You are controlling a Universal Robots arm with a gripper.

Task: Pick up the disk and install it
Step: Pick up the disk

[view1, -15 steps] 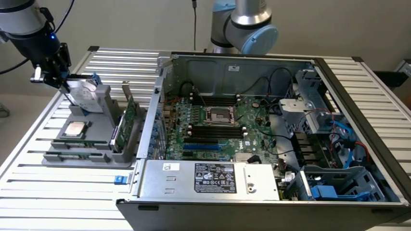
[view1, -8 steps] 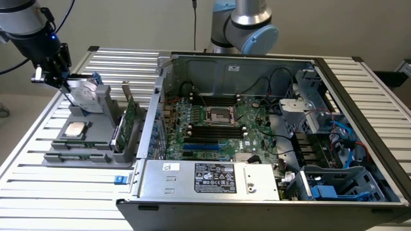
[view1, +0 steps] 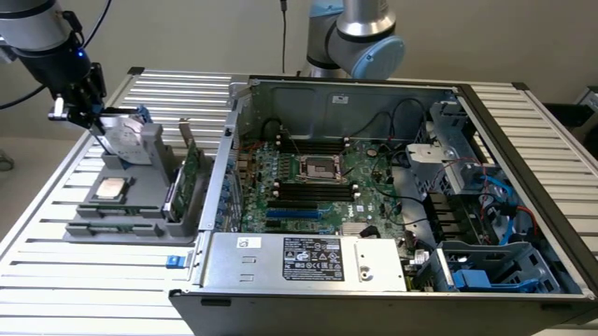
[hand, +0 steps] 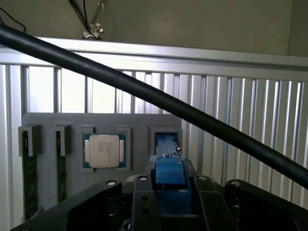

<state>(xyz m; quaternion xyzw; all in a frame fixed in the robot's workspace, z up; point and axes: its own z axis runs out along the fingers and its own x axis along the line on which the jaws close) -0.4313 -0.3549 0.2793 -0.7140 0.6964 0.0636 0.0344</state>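
The disk [view1: 124, 141] is a silver-grey drive in a blue carrier. It stands upright and slightly tilted at the back of the grey holder [view1: 112, 210], on the exterior view's left. My gripper [view1: 87, 112] is over its top edge, shut on it. In the wrist view the blue carrier edge [hand: 169, 169] runs between my black fingers [hand: 142, 192], with the gripper [hand: 169, 190] closed around it. Just beyond it is the holder's slot [hand: 166, 137].
A square processor chip [view1: 111, 187] [hand: 103, 150] lies in the holder, with green circuit cards [view1: 182, 180] standing beside it. The open computer case [view1: 374, 182] fills the middle and right, with blue drive bays [view1: 486, 274] at its near right corner. A black cable [hand: 168, 106] crosses the wrist view.
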